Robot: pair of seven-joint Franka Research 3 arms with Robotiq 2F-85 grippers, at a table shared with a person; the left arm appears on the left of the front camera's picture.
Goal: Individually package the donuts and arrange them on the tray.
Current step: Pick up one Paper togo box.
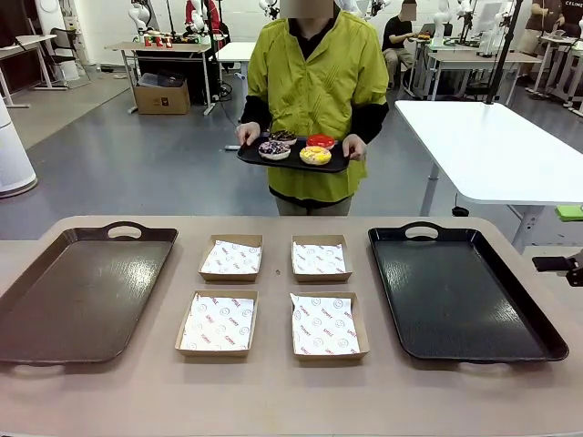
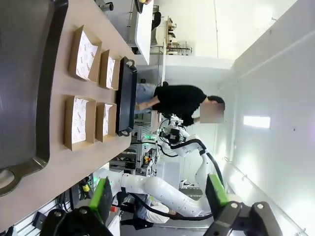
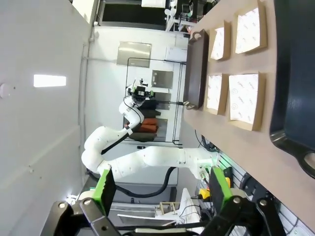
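Across the table a person holds a small black serving tray (image 1: 250, 156) carrying the donuts: chocolate with sprinkles (image 1: 273, 148), dark chocolate (image 1: 283, 137), red (image 1: 321, 140) and yellow (image 1: 315, 155). On the table lie a brown tray (image 1: 82, 291) at the left and a black tray (image 1: 460, 291) at the right. My left gripper (image 2: 159, 193) is open and holds nothing, off the table's left end. My right gripper (image 3: 162, 189) is also open with nothing in it, off the right end. Both are far from the donuts.
Four paper-lined cardboard boxes (image 1: 231, 257) (image 1: 320, 258) (image 1: 218, 321) (image 1: 325, 324) sit in a two-by-two block between the trays. A white table (image 1: 492, 146) stands behind at the right. Bare tabletop runs along the front edge (image 1: 273, 401).
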